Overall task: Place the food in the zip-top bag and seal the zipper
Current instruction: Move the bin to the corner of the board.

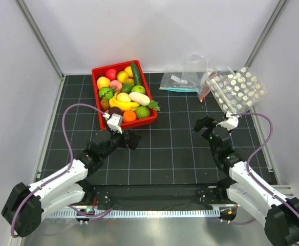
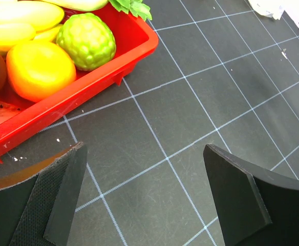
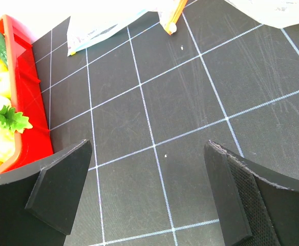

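The black gridded surface [image 1: 180, 148] lay between plain white walls. My left claw [image 2: 144, 154] gaped wide and empty beside the red tray [image 2: 103, 72] of food [image 1: 123, 95], and my right claw [image 3: 149, 148] was just as wide. The zip-top bag [image 1: 195, 66] sat at the far edge, between a teal-strip bag [image 1: 176, 82] and a dotted bag [image 1: 240, 89].

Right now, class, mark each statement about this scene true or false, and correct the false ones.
1. The left gripper and right gripper are both open and empty. True.
2. The food is inside the zip-top bag. False: the food lies in the red tray.
3. In the top view, the white-dotted bag lies right of the zip-top bag. True.
4. The right gripper hovers over the red tray. False: it is over the black grid mat, apart from the tray.
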Controlling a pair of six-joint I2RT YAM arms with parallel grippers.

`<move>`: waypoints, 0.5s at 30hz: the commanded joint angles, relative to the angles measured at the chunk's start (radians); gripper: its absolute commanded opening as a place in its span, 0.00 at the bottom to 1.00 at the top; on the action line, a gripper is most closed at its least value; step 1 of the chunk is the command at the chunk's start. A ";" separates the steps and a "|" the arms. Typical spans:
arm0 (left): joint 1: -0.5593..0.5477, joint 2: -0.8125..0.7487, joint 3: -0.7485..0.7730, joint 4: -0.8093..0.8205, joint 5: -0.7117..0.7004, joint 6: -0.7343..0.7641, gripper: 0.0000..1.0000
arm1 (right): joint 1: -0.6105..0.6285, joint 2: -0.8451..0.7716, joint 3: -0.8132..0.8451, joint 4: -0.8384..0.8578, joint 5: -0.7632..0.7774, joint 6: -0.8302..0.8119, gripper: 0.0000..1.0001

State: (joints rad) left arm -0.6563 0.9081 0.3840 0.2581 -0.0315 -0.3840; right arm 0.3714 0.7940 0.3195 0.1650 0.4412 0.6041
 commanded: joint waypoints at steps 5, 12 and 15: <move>0.001 0.002 0.021 0.055 0.015 0.011 1.00 | 0.003 0.001 0.009 0.039 0.008 -0.012 1.00; 0.001 0.011 0.035 0.029 -0.085 -0.015 1.00 | 0.003 0.008 0.012 0.045 -0.012 -0.018 1.00; 0.001 0.012 0.062 -0.049 -0.321 -0.082 1.00 | 0.003 0.005 0.012 0.047 -0.015 -0.020 1.00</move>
State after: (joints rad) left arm -0.6571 0.9207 0.3939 0.2367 -0.1394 -0.4141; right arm 0.3710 0.8013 0.3195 0.1650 0.4316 0.5980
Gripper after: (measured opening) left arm 0.996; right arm 0.996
